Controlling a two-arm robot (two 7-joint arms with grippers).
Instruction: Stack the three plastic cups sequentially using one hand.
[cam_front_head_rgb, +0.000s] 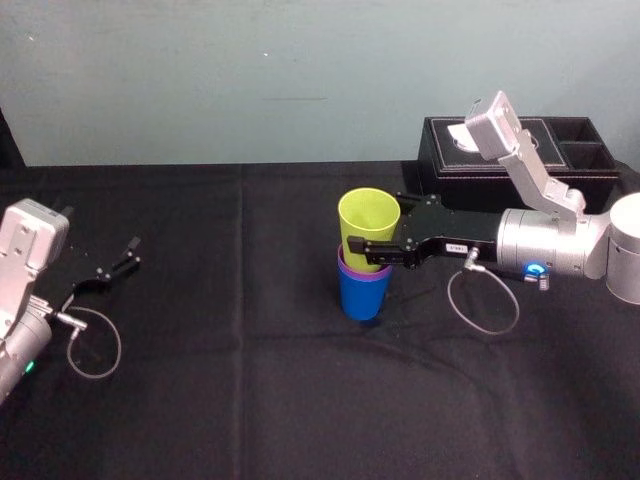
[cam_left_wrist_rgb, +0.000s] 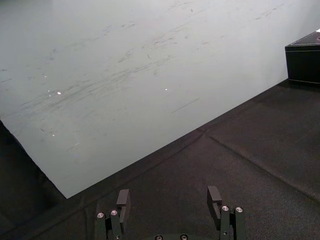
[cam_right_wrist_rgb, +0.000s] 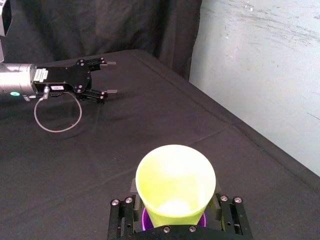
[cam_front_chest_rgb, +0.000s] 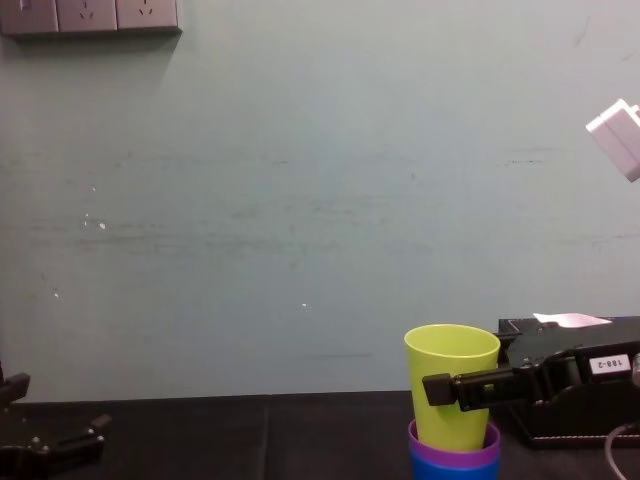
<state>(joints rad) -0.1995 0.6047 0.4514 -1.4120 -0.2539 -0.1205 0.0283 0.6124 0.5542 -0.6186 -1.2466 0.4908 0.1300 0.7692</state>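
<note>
The three plastic cups stand nested in the middle of the black table: a yellow-green cup (cam_front_head_rgb: 368, 220) (cam_front_chest_rgb: 452, 365) upright in a purple cup (cam_front_head_rgb: 349, 272) (cam_front_chest_rgb: 455, 446), which sits in a blue cup (cam_front_head_rgb: 362, 296) (cam_front_chest_rgb: 455, 468). My right gripper (cam_front_head_rgb: 375, 225) (cam_right_wrist_rgb: 175, 205) reaches in from the right at the yellow-green cup's lower half, one finger on each side, opening to let it go. In the right wrist view the yellow-green cup (cam_right_wrist_rgb: 175, 175) stands between the fingers, with a sliver of purple rim (cam_right_wrist_rgb: 145, 220) below. My left gripper (cam_front_head_rgb: 118, 262) (cam_left_wrist_rgb: 170, 200) rests at the table's left, open and holding nothing.
A black tissue box (cam_front_head_rgb: 520, 150) (cam_left_wrist_rgb: 303, 62) stands at the back right, behind my right arm. A pale wall runs along the table's far edge. Cable loops hang from both wrists.
</note>
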